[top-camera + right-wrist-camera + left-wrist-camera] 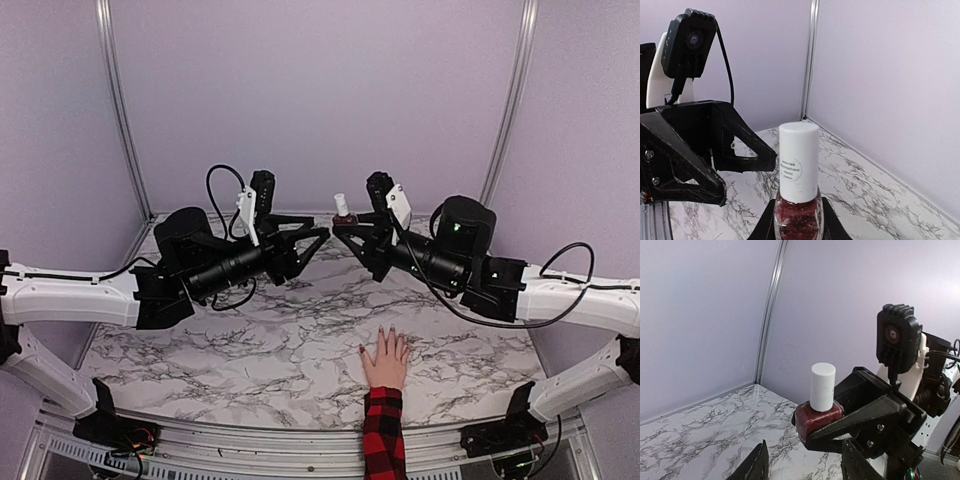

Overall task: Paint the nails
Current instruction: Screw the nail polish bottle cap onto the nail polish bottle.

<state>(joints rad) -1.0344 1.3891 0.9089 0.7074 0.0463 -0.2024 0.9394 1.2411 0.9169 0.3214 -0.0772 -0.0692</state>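
Dark nails [390, 330] lie at 5 o'clock from the right gripper [340, 226], which clamps the polish bottle [340, 204]; the farther left gripper [322, 237] is half-open and empty.

1. The white cap [799, 150] of the nail-polish bottle [798, 221] carries a small grey print [790, 169] in short curved lines. Its letters are too small to read.
2. No other text, brand or number is readable.
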